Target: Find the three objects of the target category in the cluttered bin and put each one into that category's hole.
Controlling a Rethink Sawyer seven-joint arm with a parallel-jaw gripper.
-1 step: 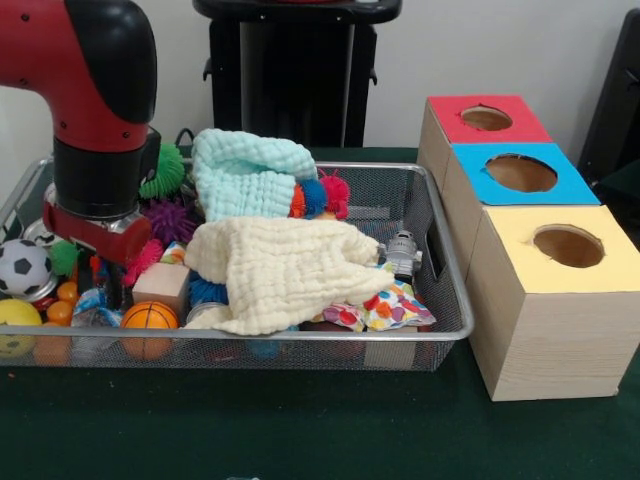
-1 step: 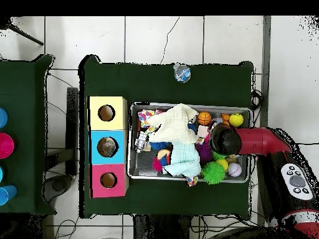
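My gripper (image 1: 100, 288) reaches down into the left end of the wire bin (image 1: 440, 335). Its dark fingers (image 1: 115, 290) stand apart among the toys, open, with nothing clearly held. Around it lie a soccer ball (image 1: 22, 268), small orange balls (image 1: 65, 295), a basketball (image 1: 150, 320), a wooden block (image 1: 162, 285) and a yellow ball (image 1: 15, 318). In the overhead view the arm's head (image 2: 225, 140) hides the gripper. Three boxes with holes stand beside the bin: red (image 1: 485, 120), blue (image 1: 520, 175) and yellow (image 1: 568, 247).
A cream cloth (image 1: 285, 270) and a pale teal cloth (image 1: 250, 175) cover much of the bin. A green spiky ball (image 1: 165, 170), a purple spiky ball (image 1: 170, 218), a small robot toy (image 1: 402, 250) and a dotted bean bag (image 1: 385, 305) also lie inside. A small bottle (image 2: 181, 73) sits on the table.
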